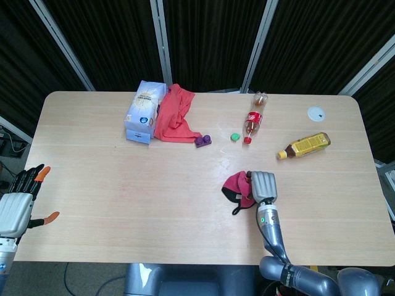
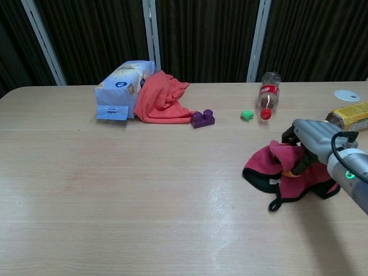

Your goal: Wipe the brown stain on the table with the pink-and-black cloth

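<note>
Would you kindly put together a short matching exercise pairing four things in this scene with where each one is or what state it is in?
Things:
1. pink-and-black cloth
2. purple block
3. cola bottle
4. left hand

Places or states:
A. lying on its side at the far side of the table, red cap toward the robot
B. off the near left corner of the table, fingers spread, holding nothing
C. held on the tabletop by the right hand
D. just beside the orange cloth

Pairs: 1-C, 2-D, 3-A, 4-B
</note>
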